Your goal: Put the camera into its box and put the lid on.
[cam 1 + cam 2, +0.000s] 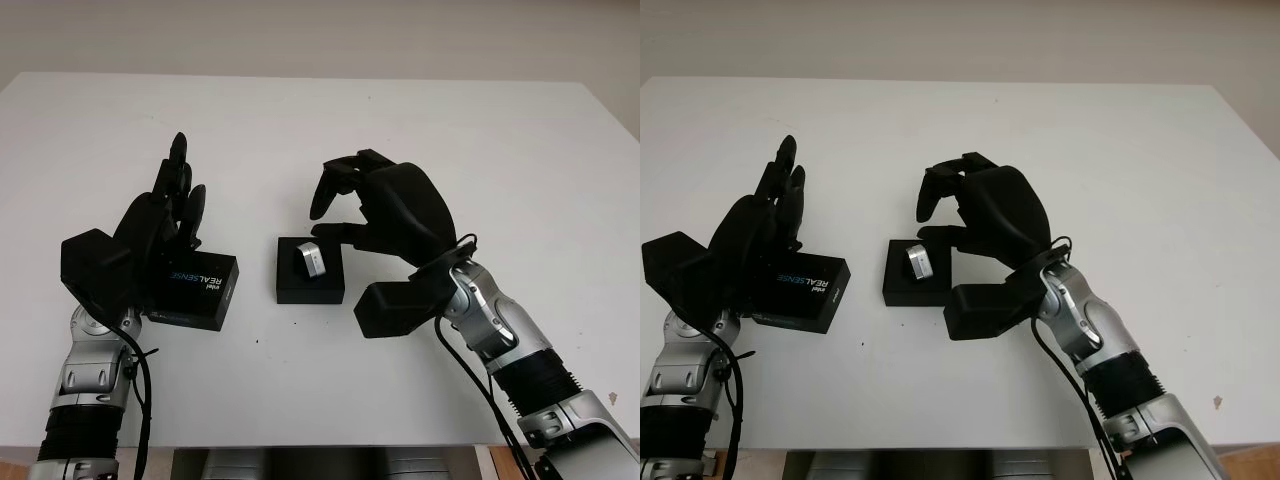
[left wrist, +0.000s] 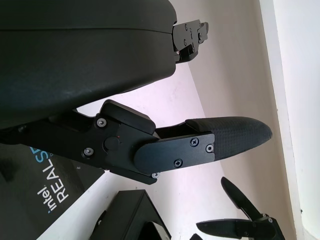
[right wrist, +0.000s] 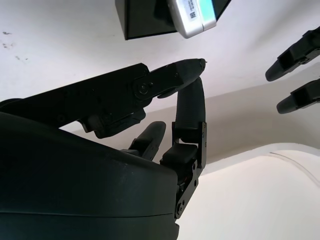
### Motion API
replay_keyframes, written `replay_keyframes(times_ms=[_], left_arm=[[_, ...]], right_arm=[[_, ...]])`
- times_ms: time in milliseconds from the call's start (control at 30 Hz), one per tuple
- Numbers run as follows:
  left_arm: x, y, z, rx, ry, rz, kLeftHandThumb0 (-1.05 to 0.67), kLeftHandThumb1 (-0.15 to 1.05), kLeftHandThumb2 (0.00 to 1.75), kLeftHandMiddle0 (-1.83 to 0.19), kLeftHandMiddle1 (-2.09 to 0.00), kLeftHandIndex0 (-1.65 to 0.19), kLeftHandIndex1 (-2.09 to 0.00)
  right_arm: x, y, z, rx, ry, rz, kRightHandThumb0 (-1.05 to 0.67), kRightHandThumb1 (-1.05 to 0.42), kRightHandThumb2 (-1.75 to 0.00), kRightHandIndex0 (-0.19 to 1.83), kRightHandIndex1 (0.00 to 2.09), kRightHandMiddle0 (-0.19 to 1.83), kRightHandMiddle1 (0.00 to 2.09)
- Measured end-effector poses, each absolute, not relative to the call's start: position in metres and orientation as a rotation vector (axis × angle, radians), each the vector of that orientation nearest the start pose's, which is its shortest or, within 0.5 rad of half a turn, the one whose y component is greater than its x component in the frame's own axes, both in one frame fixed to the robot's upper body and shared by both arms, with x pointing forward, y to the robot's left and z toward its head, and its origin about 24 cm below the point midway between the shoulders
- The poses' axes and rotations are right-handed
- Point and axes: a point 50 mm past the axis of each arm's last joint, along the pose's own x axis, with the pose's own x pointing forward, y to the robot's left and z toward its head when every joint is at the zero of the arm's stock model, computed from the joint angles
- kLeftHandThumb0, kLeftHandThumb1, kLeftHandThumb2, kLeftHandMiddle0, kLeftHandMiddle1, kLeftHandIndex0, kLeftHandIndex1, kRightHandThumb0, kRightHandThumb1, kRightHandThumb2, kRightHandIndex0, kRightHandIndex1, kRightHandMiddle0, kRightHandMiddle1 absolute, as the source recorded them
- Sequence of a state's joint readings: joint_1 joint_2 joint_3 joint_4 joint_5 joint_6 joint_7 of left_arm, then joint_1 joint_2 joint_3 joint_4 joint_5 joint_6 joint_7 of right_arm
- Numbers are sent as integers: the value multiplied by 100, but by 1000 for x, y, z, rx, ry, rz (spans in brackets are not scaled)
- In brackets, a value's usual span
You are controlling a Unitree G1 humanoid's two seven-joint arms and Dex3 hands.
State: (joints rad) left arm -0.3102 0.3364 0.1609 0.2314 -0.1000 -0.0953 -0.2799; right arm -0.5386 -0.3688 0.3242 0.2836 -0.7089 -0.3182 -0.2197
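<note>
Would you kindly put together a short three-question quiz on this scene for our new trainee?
1. True or false: the silver camera already sits in the open black box.
2. Which hand is over the lid printed REALSENSE: A) left hand B) right hand?
3. Fill in: the lid lies on the white ____, beside the box.

Key: 1 true; 2 A; 3 table. The right hand, holding nothing, is just beyond the box, fingers curled.
</note>
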Motion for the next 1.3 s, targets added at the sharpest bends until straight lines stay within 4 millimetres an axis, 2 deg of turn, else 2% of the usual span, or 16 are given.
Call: replay_keyframes(times_ms=[133, 300, 433, 500, 600, 667, 733, 833, 1000, 1300], left_arm=[[308, 228, 105, 228, -178, -135, -88, 105, 62, 19, 0, 19, 0], [308, 228, 105, 228, -178, -131, -89, 105, 60, 19, 0, 19, 0], [308, 228, 105, 227, -178, -131, -89, 105, 61, 19, 0, 19, 0], [308, 228, 105, 227, -178, -130, -89, 105, 61, 19, 0, 19, 0], [308, 228, 105, 227, -178, -130, -89, 105, 61, 19, 0, 19, 0], [308, 228, 105, 227, -178, -129, -89, 105, 61, 19, 0, 19, 0], [308, 228, 105, 227, -178, -129, -89, 105, 62, 19, 0, 19, 0], [308, 228, 105, 227, -178, -130, -88, 105, 62, 19, 0, 19, 0], [308, 228, 105, 226, -180, -125, -88, 105, 60, 19, 0, 19, 0], [308, 227, 105, 227, -182, -136, -87, 105, 64, 19, 0, 19, 0]], right_arm=[[324, -107, 139, -1072, -690, 242, -45, -94, -6, 27, 68, 52, 136], [322, -109, 142, -1097, -715, 280, -54, -92, -5, 18, 59, 46, 114], [322, -110, 148, -1120, -703, 303, -65, -93, -6, 20, 54, 48, 102], [321, -108, 157, -1173, -728, 254, -72, -98, -8, 25, 55, 52, 104], [315, -101, 168, -1327, -810, 127, -84, -104, -19, 30, 55, 53, 112], [309, -95, 171, -1412, -853, 88, -89, -105, -24, 33, 54, 52, 114], [303, -88, 168, -1459, -878, 84, -91, -105, -22, 34, 53, 50, 113], [300, -85, 162, -1475, -872, 116, -93, -105, -18, 28, 46, 40, 104], [301, -83, 158, -1438, -784, 250, -94, -105, -18, 25, 30, 36, 79], [313, -85, 180, -1423, -656, 408, -96, -104, -6, 30, 15, 50, 49]])
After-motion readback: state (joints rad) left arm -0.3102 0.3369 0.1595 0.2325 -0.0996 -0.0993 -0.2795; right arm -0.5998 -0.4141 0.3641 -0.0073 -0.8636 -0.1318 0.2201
